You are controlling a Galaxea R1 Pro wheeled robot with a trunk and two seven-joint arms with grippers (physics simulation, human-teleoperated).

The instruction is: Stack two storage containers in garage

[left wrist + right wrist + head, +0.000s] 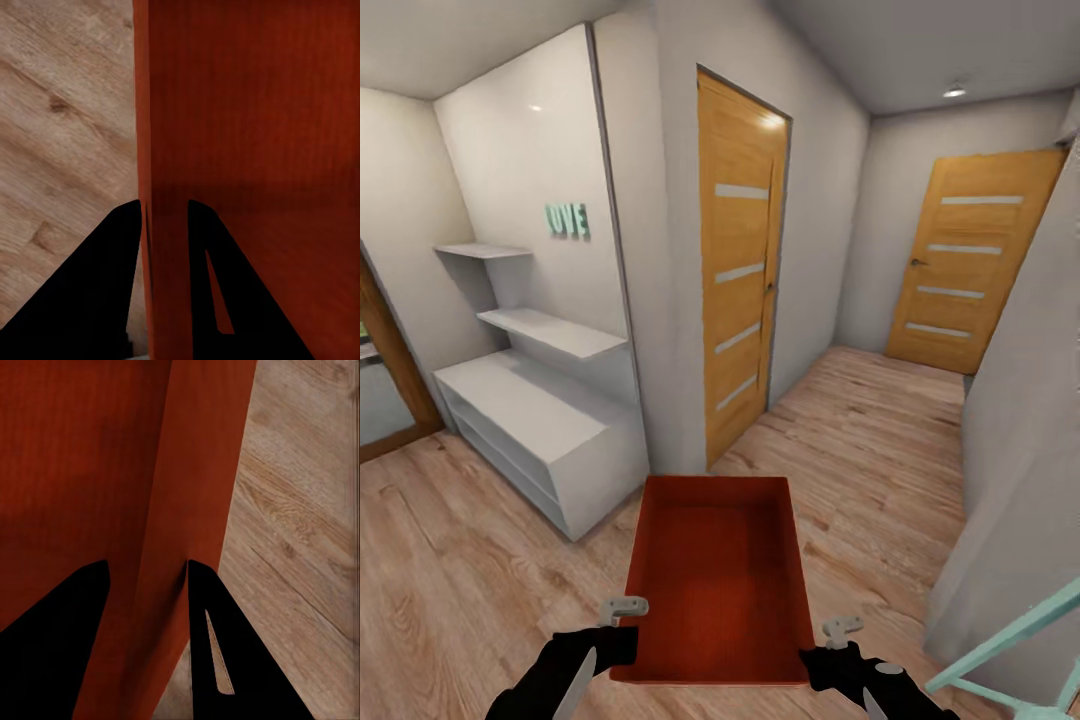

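One orange-red storage container (717,580) hangs in front of me above the light wood plank flooring, carried between both arms. My left gripper (622,620) is shut on its left wall (146,150), one finger on each side of the thin wall. On the opposite wall (187,510) my right gripper (830,640) is shut the same way. The bin is open-topped and empty. The second container is out of view.
I am in a hallway. White shelving (535,420) stands at the left, a wooden door (740,260) straight ahead, and a second wooden door (970,260) at the corridor's far end. A white wall (1020,480) and a teal frame (1010,650) crowd the right.
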